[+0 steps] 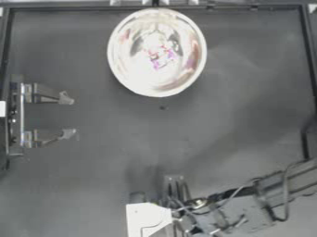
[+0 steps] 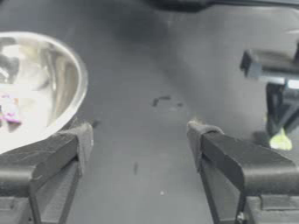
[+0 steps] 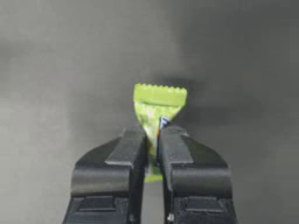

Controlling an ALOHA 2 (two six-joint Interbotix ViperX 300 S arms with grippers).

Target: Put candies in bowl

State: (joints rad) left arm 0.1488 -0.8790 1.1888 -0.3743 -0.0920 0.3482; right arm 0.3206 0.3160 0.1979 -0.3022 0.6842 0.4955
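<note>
One yellow-green candy (image 3: 156, 114) pinched tight in R gripper (image 3: 153, 136), near table's front edge; L gripper (image 2: 140, 135) wide apart, empty.

A dark grey matte table (image 1: 186, 139) fills the frame, with a black raised rim (image 1: 62, 5) along its top edge.

bowl (image 1: 156, 52) at table's (image 1: 80, 194) far middle — candies (image 1: 160, 58) inside, right gripper (image 1: 175, 187) near edge — gripping one candy (image 3: 154, 109)

The bowl (image 1: 156, 52) holds candies (image 1: 160, 58); right gripper (image 1: 175, 185) well below it.
</note>
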